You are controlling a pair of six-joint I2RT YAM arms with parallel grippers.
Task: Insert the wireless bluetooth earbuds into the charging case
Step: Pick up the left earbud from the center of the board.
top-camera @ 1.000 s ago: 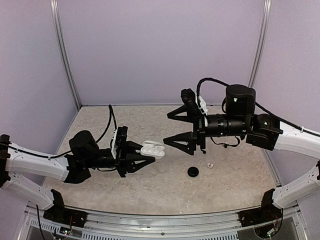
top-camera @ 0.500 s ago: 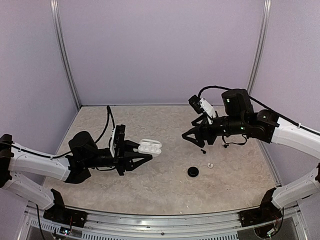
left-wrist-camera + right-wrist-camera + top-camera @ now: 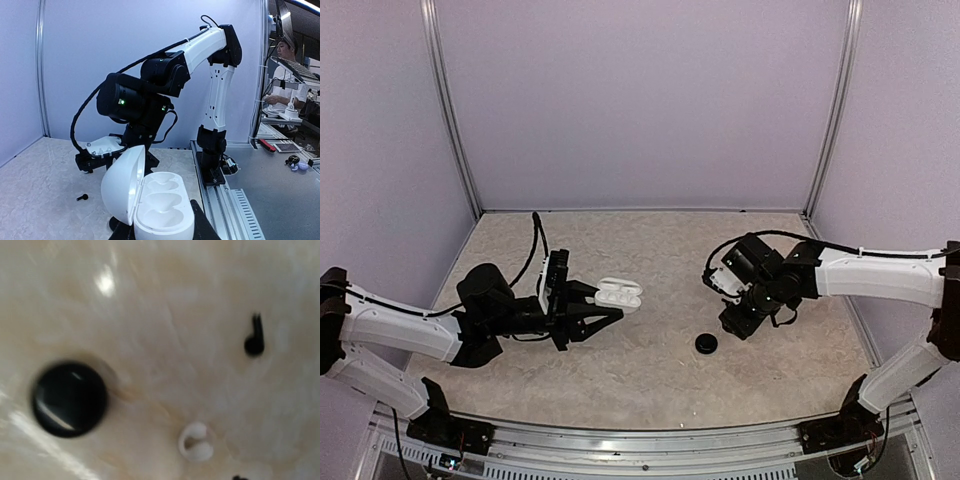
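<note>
Near the disc [image 3: 706, 343], an earbud [image 3: 196, 441] lay on the table [image 3: 620, 385] beneath the right pincer [image 3: 736, 324], jaws' state untellable; picking it up likely needed a centred descent, while the left pincer [image 3: 605, 306] gripped the open case [image 3: 621, 294] farther off.

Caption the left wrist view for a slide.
Open case, sockets empty, gripped in the foreground; right arm bends down to the table behind it.

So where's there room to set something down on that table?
Bare: the far half of the speckled table, along the back wall, and the strip between black round disc and near edge. Crowded: around the disc, small white earbud and right gripper.
</note>
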